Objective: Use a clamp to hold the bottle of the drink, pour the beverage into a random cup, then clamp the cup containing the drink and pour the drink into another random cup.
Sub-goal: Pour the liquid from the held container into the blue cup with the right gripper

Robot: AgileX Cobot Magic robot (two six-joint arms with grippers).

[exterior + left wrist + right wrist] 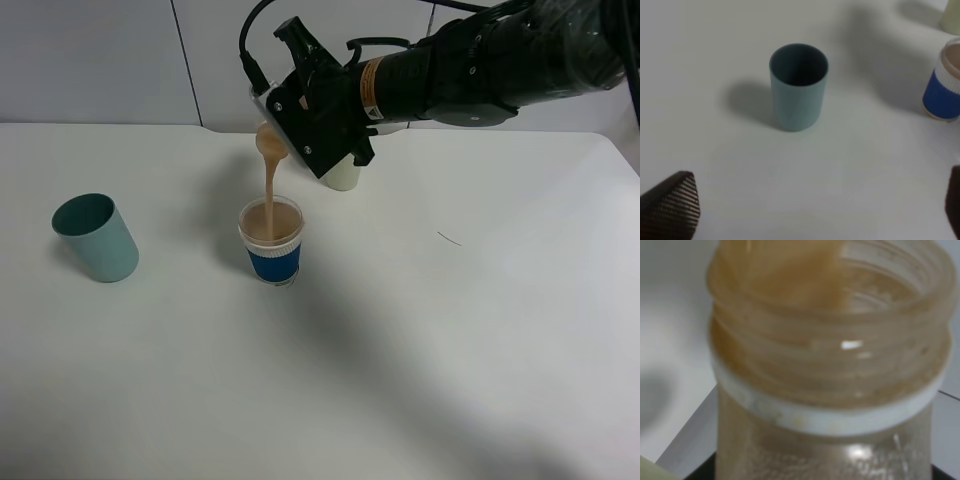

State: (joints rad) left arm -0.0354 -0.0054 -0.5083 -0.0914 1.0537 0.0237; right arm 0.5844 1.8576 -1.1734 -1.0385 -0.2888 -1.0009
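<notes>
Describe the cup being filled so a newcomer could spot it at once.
On the white table, look left of centre, under the tilted clear plastic bottle pouring tan drink. The clear cup with the blue sleeve stands there; the plain teal cup to its left and cream cup behind have no sleeve.

Bright, even light; soft shadows; bottle (pixel 825 390) blurred.

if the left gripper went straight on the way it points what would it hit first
Most likely the teal cup, centred ahead between the left gripper's open fingers; depth is unclear.
</notes>
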